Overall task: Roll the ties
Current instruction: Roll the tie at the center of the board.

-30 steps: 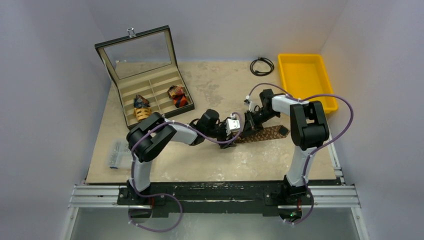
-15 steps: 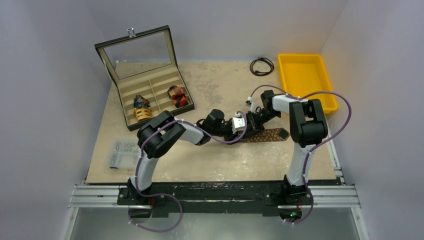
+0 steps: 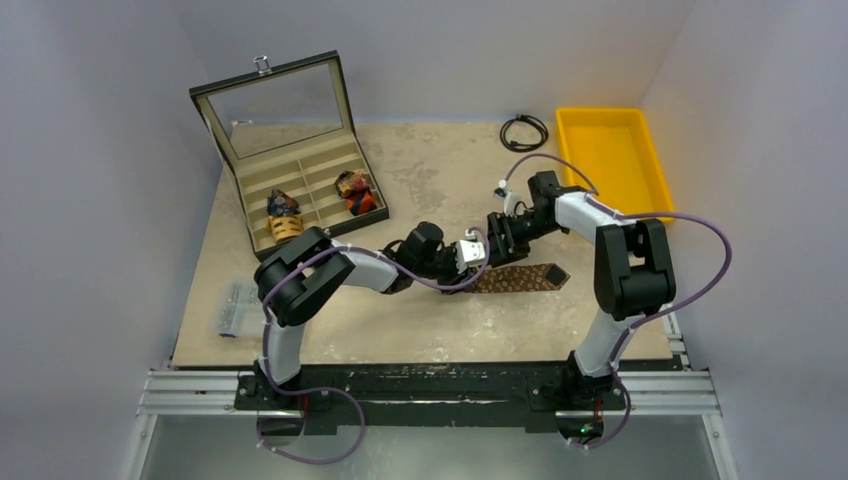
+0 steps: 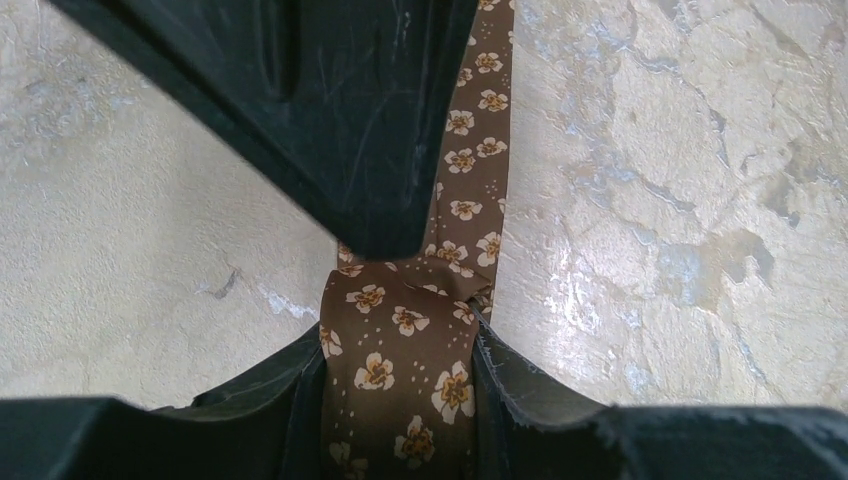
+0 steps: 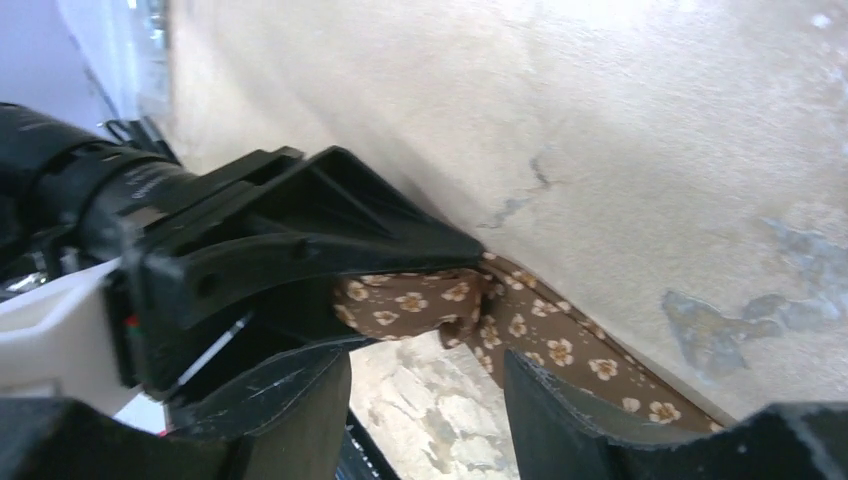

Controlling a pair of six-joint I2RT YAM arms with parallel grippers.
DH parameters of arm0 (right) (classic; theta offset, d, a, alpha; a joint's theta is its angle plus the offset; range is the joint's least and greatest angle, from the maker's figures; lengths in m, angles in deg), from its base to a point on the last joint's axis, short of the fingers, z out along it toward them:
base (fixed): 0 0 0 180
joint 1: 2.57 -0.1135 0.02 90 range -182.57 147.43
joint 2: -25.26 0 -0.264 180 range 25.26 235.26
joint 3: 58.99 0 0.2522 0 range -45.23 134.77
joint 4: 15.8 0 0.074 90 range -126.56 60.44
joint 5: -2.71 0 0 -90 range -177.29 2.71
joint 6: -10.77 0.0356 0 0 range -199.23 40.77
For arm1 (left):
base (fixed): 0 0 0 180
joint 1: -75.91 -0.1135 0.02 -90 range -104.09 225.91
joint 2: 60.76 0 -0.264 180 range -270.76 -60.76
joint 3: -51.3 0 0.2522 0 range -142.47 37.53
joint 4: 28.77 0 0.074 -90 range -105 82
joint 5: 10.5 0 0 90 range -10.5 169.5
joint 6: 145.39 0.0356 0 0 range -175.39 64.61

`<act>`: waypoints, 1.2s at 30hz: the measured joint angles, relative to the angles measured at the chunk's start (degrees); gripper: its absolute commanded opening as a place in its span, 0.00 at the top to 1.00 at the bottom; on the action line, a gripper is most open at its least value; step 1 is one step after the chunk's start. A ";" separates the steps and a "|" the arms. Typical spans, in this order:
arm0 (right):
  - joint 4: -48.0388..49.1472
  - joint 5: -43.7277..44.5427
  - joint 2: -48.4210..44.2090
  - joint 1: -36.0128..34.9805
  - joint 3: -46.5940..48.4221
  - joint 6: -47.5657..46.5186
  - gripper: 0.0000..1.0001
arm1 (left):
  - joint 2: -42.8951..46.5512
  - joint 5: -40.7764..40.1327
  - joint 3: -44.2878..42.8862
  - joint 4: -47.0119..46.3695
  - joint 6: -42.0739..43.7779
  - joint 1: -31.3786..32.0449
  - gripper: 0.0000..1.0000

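Lying on the table (image 3: 420, 170) between the two arms, the brown tie (image 3: 525, 277) stretches flat toward the right side, its flower-printed strip running out from the point where both claws meet. The left claw (image 4: 400, 345) is clenched on the near end of this tie: in the left wrist view the fabric sits bunched between the two fingers (image 4: 290, 395), which press against it on either side. The right claw (image 5: 425, 390) is released. Its fingers (image 5: 570, 420) stand apart just beside the bunched end, and the right wrist view shows bare table between them; whether either finger touches the fabric cannot be determined. One right finger hangs directly above the strip in the left wrist view.

At the far left of the table, a display box (image 3: 255, 240) stands with its glass lid raised. Four rolled ties rest in the compartments: a blue and yellow pair (image 3: 284, 218) and a red and black pair (image 3: 356, 192). Also noted are a yellow bin (image 3: 610, 118) at far right, a black cable (image 3: 524, 131) beside it, and a clear packet (image 3: 236, 306) at the near left edge.
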 measured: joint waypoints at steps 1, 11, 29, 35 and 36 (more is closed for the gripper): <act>0.24 -1.09 -0.72 -0.07 -0.02 0.17 0.44 | 0.00 -0.20 -0.31 0.50 -0.02 0.02 0.77; 1.51 -4.31 4.09 -4.24 0.35 1.75 0.74 | 0.00 -3.43 -3.34 6.21 -0.13 0.81 0.73; -2.38 2.32 7.17 -0.11 -0.74 0.48 1.00 | 0.11 1.05 0.50 -1.51 -0.44 -0.55 0.36; -3.76 5.14 8.94 0.76 -0.15 0.68 1.00 | -1.03 2.71 0.66 -4.22 -0.72 -0.79 0.35; -3.96 5.38 8.98 0.72 0.07 0.68 1.00 | -1.40 2.86 0.50 -4.70 -0.72 -0.76 0.35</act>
